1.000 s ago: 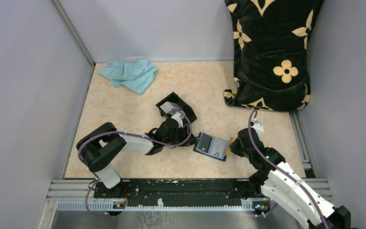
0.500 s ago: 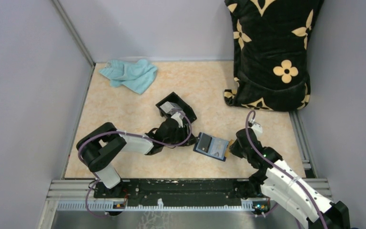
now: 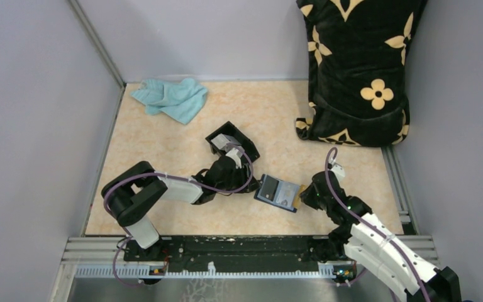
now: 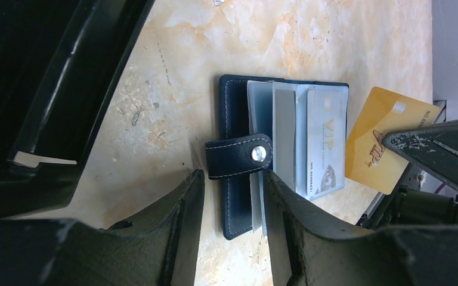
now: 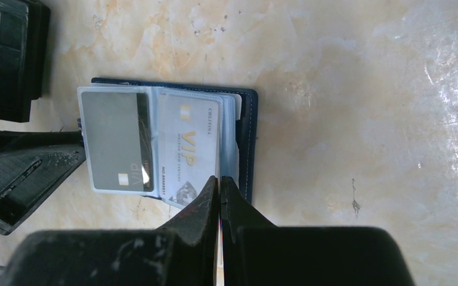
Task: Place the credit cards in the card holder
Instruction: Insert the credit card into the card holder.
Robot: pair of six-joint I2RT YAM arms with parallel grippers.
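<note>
The card holder [image 3: 277,190], a navy wallet, lies open on the table with its clear sleeves up; its snap tab [image 4: 238,156] is folded across. A grey card [image 5: 116,137] and a white VIP card [image 5: 188,143] sit in the sleeves. My left gripper [image 3: 251,184] is open and straddles the holder's left end [image 4: 232,174]; one finger rests against the sleeves, the other stands clear of the cover. My right gripper [image 3: 305,196] is shut on the orange-yellow credit card [image 4: 378,140]. That card's edge touches the holder's right side, over the white card [image 4: 325,143]. In the right wrist view it shows only edge-on between the fingers [image 5: 219,185].
A black open-topped box [image 3: 231,139] stands just behind the left gripper. A teal cloth [image 3: 171,99] lies at the back left. A black cushion with yellow flowers [image 3: 358,69] fills the back right corner. Grey walls close in both sides.
The right gripper has crept left with the yellow card, bringing it up against the holder's right edge. The left arm has stayed put.
</note>
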